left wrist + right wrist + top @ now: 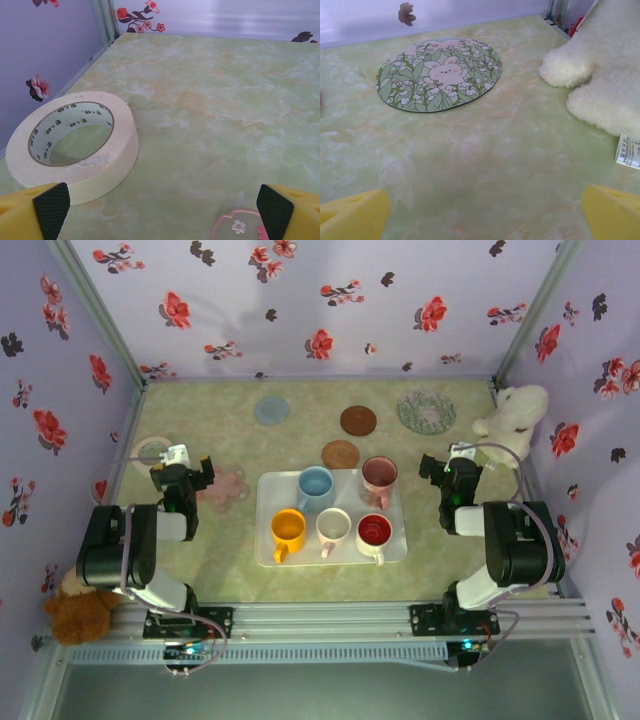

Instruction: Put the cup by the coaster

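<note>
Five cups stand on the white tray (270,495) in the middle of the tabletop (190,415): a blue cup (315,483) and a dusky pink cup (379,476) on its far side, and an orange cup (288,530), a white cup (333,527) and a red cup (374,532) on its near side. None is off the tray, so by my reading no part of the task is done.

The coasters lie apart from the tray. A grey-blue coaster (271,409), two brown coasters (358,420) (340,453) and a green floral coaster (440,75) are on the far side, and a pink flower coaster (240,225) is just left of the tray.

The left claw (160,205) is wide open and holds nothing. It is left of the tray, with a tape roll (125,135) beyond it on the left. The right claw (485,210) is also spread and empty, right of the tray and facing the floral coaster and a white plush toy (605,75).

Everything is left to do: choose a cup, grip it, lift it clear of its neighbours and set it down beside a coaster. The task does not say which cup or coaster.
</note>
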Robot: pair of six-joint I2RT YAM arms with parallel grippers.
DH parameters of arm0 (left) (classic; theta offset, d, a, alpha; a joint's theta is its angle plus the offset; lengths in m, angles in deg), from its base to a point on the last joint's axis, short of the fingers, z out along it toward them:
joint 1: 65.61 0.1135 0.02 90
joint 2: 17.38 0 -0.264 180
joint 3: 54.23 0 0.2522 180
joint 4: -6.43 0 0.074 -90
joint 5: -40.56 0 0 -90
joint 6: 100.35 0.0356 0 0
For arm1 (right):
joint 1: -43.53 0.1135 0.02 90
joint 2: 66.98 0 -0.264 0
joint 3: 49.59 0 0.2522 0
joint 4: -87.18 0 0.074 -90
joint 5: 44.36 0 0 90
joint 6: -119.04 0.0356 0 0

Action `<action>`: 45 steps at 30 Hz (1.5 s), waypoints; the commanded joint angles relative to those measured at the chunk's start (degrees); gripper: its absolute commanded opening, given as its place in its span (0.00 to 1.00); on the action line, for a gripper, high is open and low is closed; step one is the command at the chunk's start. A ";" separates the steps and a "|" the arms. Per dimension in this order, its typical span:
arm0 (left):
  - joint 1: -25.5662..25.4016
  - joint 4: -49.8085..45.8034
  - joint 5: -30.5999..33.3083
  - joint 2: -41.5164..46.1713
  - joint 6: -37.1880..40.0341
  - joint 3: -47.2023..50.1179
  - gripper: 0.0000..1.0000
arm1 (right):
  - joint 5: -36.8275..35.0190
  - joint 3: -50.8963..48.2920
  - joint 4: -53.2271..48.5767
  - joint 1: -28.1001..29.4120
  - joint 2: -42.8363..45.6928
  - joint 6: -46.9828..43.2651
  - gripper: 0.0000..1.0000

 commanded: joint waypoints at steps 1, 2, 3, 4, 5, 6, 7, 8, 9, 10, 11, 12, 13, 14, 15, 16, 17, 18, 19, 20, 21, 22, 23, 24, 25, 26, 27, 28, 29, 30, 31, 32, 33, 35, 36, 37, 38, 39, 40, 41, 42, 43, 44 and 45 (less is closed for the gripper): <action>-0.04 1.04 -0.14 -0.38 0.72 -0.08 1.00 | -0.23 0.02 0.34 -0.16 -0.30 0.02 0.99; -0.03 1.04 -0.13 -0.45 0.72 -0.08 0.99 | -0.23 -0.06 0.38 -0.16 -0.29 0.00 0.99; -0.04 1.04 -0.13 -0.38 0.72 -0.04 0.99 | -0.29 0.00 0.30 -0.16 -0.30 0.02 0.99; -0.04 1.04 -0.17 -0.42 0.72 -0.08 0.99 | -0.22 -0.04 0.33 -0.21 -0.29 0.02 0.99; -0.04 1.04 -0.13 -0.41 0.72 0.00 0.99 | -0.29 0.01 0.32 -0.16 -0.36 0.01 0.99; -0.04 1.08 -0.13 -0.39 0.72 0.01 0.99 | -0.26 -0.01 0.38 -0.25 -0.29 0.02 0.99; -0.04 1.12 -0.13 -0.41 0.72 0.01 0.99 | -0.26 -0.13 0.45 -0.21 -0.21 0.03 0.99; -0.05 1.21 -0.13 -0.31 0.72 0.01 0.99 | -0.24 -0.20 0.54 -0.25 -0.11 -0.03 0.99; -0.04 1.28 -0.13 -0.33 0.80 0.09 0.99 | -0.22 -0.37 0.69 -0.24 -0.03 0.02 0.99; -0.04 1.43 -0.13 -0.32 0.80 0.17 0.99 | -0.28 -0.48 0.92 -0.25 0.02 -0.06 0.99; 0.00 1.58 -0.05 -0.06 0.77 0.39 0.99 | -0.48 -0.55 1.16 -0.20 0.06 -0.09 0.99; -0.04 1.53 0.02 0.91 0.62 0.68 0.99 | -1.59 -0.26 0.30 -0.09 0.68 0.37 0.99; -0.03 0.55 0.05 2.43 0.63 0.80 0.99 | -2.70 0.51 -2.41 -0.09 2.02 0.92 0.99; -0.04 -0.67 0.13 4.07 0.54 0.80 0.99 | -3.47 1.34 -4.78 -0.14 3.30 1.09 0.99; -0.04 -2.56 0.22 6.19 0.54 0.80 0.99 | -3.90 2.27 -7.78 -0.10 4.80 1.24 0.99; -0.04 -4.40 0.31 8.43 0.54 0.79 0.99 | -4.20 2.90 -9.70 -0.12 5.78 1.25 0.99; -0.04 -6.42 0.48 10.42 0.50 0.56 0.99 | -4.45 3.27 -10.90 0.01 6.71 1.25 0.99; -0.04 -9.54 0.68 12.88 0.18 -0.08 0.99 | -5.24 3.66 -12.38 0.17 7.75 1.37 0.99; -0.04 -14.00 1.33 15.43 -1.07 -1.22 1.00 | -6.55 4.25 -14.32 0.36 8.84 1.70 0.99; -0.04 -18.48 2.00 17.52 -2.82 -2.64 0.99 | -7.68 4.92 -16.31 0.45 9.70 2.17 0.99; -0.02 -24.02 2.07 19.66 -4.20 -4.55 0.99 | -8.38 6.14 -19.47 0.50 10.88 3.33 0.99; -0.04 -29.23 2.07 21.45 -5.65 -6.45 0.99 | -10.28 7.41 -22.53 0.46 11.94 4.67 0.99; -0.04 -33.53 2.06 22.60 -6.75 -8.12 0.99 | -10.40 8.38 -24.80 0.46 12.89 5.44 0.99; 0.00 -38.21 1.96 23.78 -7.90 -10.14 0.99 | -10.26 9.52 -27.21 0.46 13.87 6.53 0.99; -0.04 -43.04 2.02 24.60 -9.15 -12.17 0.99 | -10.36 10.74 -29.68 0.46 14.67 7.64 0.99; -0.04 -47.08 2.15 25.11 -10.26 -14.15 0.99 | -10.27 11.86 -31.93 0.46 15.30 8.65 0.99; -0.04 -52.43 2.19 25.41 -11.96 -16.58 0.99 | -10.09 13.36 -34.53 0.43 15.85 9.66 0.99; -0.04 -57.69 2.16 25.29 -13.49 -19.13 0.99 | -9.47 14.82 -37.36 0.51 16.38 10.46 0.99; -0.04 -62.76 1.95 25.04 -15.09 -20.99 0.99 | -9.06 15.81 -39.28 0.46 16.81 10.98 0.99; -0.04 -67.96 1.43 24.56 -16.96 -23.50 0.99 | -7.33 16.57 -40.98 0.46 17.37 11.49 0.99; -0.03 -71.82 0.76 24.19 -18.65 -25.44 1.00 | -6.33 17.13 -42.06 0.41 17.91 12.02 0.99; -0.04 -75.71 -0.26 23.68 -20.64 -27.43 0.99 | -5.46 17.61 -43.48 0.46 18.49 12.48 0.99; -0.04 -79.34 -1.62 23.09 -22.31 -29.11 0.99 | -4.80 18.02 -44.70 0.48 19.06 12.87 0.99; -0.04 -85.21 -3.05 22.44 -26.43 -31.56 0.99 | -4.05 19.08 -47.79 0.46 19.87 13.23 0.99; -0.04 -87.82 -3.85 22.26 -28.50 -32.29 0.99 | -3.62 19.52 -49.33 0.46 20.31 13.37 0.99; -0.04 -89.66 -4.63 22.32 -30.26 -32.74 0.99 | -3.24 19.87 -50.41 0.41 20.72 13.39 0.99; -0.03 -91.08 -5.90 22.57 -32.23 -32.70 0.99 | -2.60 19.95 -51.35 0.51 21.21 13.53 0.99; -0.03 -91.90 -7.46 22.90 -34.24 -32.18 0.99 | -2.02 20.06 -52.23 0.46 21.73 13.55 0.99; 0.00 -92.24 -9.45 23.23 -35.60 -31.56 0.99 | -1.54 20.17 -52.99 0.46 22.14 13.53 0.99; -0.10 -92.54 -11.32 23.53 -37.59 -30.77 0.99 | -1.03 20.45 -53.90 0.46 22.47 13.50 0.99; -0.21 -92.81 -12.89 23.87 -39.45 -29.87 0.99 | -0.35 20.69 -54.61 0.45 22.86 13.13 0.99; -0.45 -93.06 -13.82 24.17 -40.97 -29.03 0.99 | 0.44 20.83 -55.04 0.46 23.07 12.83 0.99; -0.84 -93.09 -14.49 24.43 -42.51 -27.94 0.99 | 1.35 21.01 -55.54 0.48 23.27 12.47 0.99; -1.53 -93.09 -14.79 24.52 -43.78 -26.88 0.99 | 2.18 21.12 -55.68 0.41 23.40 12.29 0.99</action>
